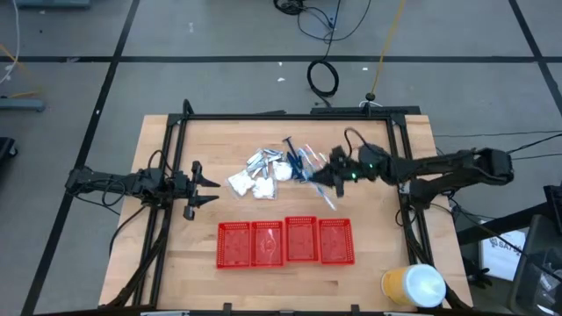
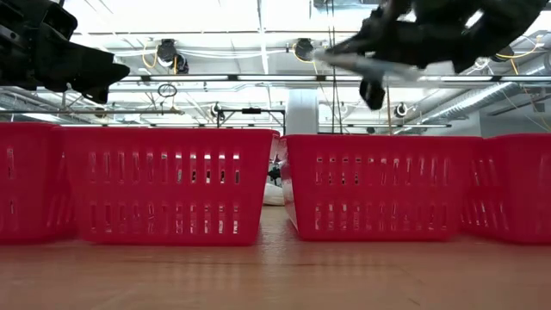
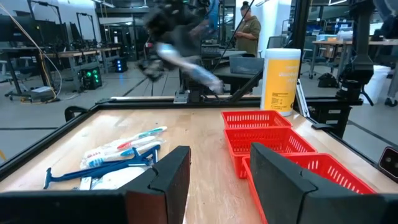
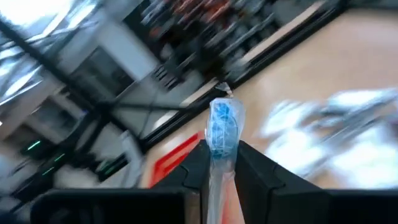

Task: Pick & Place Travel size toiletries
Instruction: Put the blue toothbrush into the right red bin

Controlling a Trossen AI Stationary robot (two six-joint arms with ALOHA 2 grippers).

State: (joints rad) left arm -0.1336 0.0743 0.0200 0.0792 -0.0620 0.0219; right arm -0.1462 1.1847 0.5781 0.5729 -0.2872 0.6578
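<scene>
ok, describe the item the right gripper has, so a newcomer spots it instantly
Start at the row of red baskets, then look above its right end. There the right gripper pinches a clear-wrapped toothbrush with a blue head. It alone is lifted; the rest lie in the pile.

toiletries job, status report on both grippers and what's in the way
Right gripper shut on a clear-wrapped toothbrush, lifted off the table. Left gripper open, empty, waiting at left. Rest of the toiletries pile still on the table. Red baskets unobstructed.
</scene>
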